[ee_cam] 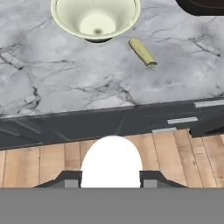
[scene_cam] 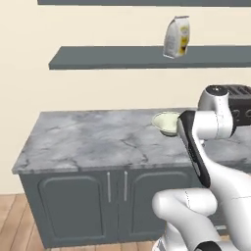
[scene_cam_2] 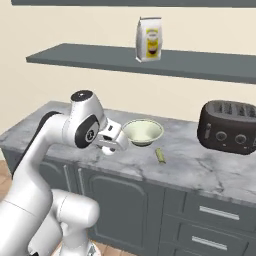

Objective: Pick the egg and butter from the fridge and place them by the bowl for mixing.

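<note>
Holding the egg [ee_cam: 112,161] between both fingertips, our gripper [ee_cam: 112,178] hangs out past the front edge of the marble counter [ee_cam: 65,83], above the wooden floor [ee_cam: 183,153]. Ahead on the counter we see the bowl [ee_cam: 65,17] upright, with the butter [ee_cam: 142,51] lying just beside it, apart from its rim. From our right base camera, a dark toaster [scene_cam_2: 229,127] stands further right, and a flour bag [scene_cam_2: 149,39] sits on the shelf [scene_cam_2: 200,64] above.

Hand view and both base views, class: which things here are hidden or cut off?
- Egg: hand view, its lower part is hidden by the grey band.
- Toaster: hand view, cropped by the top edge.
- Bowl: left base view, partly behind the arm.
</note>
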Robot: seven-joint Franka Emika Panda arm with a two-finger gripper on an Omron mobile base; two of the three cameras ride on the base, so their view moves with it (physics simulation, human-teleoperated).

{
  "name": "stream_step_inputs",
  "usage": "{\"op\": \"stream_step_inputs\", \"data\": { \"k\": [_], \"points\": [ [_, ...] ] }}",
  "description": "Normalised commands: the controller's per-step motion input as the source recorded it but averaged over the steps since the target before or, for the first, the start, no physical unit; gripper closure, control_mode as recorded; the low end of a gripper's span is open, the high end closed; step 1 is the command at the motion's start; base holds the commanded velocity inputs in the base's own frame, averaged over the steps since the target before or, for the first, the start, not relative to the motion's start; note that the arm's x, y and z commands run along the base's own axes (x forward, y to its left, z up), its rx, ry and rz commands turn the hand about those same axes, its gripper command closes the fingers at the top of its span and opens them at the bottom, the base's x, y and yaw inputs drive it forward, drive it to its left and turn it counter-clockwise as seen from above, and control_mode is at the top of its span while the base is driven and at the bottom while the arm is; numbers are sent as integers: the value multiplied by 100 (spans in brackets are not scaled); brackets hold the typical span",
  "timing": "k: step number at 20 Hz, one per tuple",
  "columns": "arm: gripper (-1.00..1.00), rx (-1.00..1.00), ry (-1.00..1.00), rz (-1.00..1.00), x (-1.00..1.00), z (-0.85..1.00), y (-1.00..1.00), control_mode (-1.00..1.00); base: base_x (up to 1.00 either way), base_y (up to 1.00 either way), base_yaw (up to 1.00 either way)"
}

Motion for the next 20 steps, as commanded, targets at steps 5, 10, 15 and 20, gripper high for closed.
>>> {"op": "stream_step_inputs", "data": {
  "k": [5,10,15,20],
  "points": [
    [100,0,0,0,0,0,0,100,25,-71,19],
    [100,0,0,0,0,0,0,100,56,-65,24],
    [100,0,0,0,0,0,0,100,29,-13,12],
    [100,0,0,8,17,-1,0,-100,13,0,4]
  ]
}}
